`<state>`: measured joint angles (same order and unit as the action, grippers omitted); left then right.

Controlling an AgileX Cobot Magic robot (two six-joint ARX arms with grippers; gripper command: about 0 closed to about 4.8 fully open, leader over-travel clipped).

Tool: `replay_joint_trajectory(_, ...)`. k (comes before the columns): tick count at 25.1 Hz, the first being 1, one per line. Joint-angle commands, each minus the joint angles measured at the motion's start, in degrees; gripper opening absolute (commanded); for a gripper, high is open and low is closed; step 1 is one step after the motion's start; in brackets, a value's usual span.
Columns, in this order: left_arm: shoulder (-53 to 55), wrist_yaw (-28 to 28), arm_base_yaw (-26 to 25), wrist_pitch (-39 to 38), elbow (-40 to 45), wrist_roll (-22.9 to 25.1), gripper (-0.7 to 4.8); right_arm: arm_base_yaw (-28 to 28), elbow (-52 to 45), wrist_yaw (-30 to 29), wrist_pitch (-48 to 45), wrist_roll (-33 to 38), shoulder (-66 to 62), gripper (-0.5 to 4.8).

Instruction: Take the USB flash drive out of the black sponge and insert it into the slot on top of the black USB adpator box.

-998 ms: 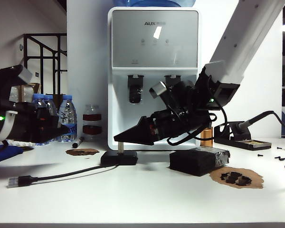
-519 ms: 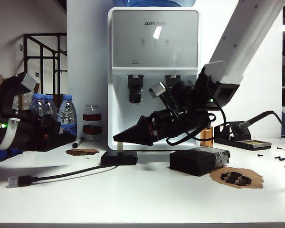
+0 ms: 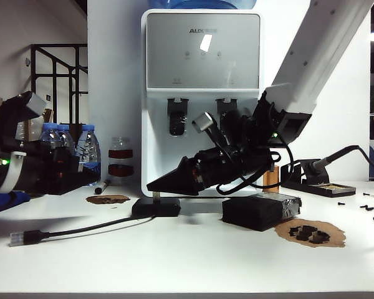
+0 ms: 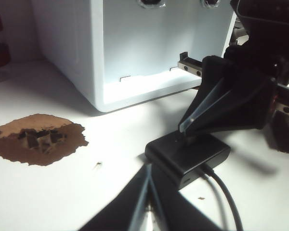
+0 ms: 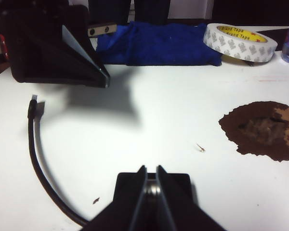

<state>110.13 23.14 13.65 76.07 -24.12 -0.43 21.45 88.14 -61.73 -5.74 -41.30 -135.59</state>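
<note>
Water dispenser (image 3: pixel 202 93) behind — bottles (image 3: pixel 68 152) left (soldering iron (image 3: pixel 318 165) right).

White table (image 3: pixel 187 261): black sponge (image 3: pixel 255 213), black USB adpator box (image 3: pixel 156 207)

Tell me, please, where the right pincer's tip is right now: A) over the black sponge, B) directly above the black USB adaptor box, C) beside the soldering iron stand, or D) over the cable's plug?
B: the right pincer is shut on the USB flash drive, which stands on the black USB adaptor box, left of the black sponge.
</note>
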Motion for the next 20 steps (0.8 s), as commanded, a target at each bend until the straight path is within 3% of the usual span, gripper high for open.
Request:
replay_joint_trajectory(1, -0.04, 0.04, 0.0, 0.87, -0.17, 0.0, -0.04, 0.15, -0.11, 3.65, 2.47, 0.61, -0.66, -0.02)
replay_joint_trajectory(11, -0.02, 0.04, 0.0, 0.63, -0.17, 0.0, -0.04, -1.25, -0.46, 5.11, 12.46, 0.52, -0.68, -0.02)
replay_joint_trajectory(17, -0.02, 0.07, 0.0, 0.63, -0.17, 0.0, -0.04, -1.55, -2.21, 5.22, 12.59, 0.72, -0.68, -0.02)
replay_joint_trajectory(20, -0.02, 0.07, 0.0, 0.63, -0.17, 0.0, -0.04, -1.57, -2.12, 8.92, 15.06, 0.02, -1.81, -0.02)
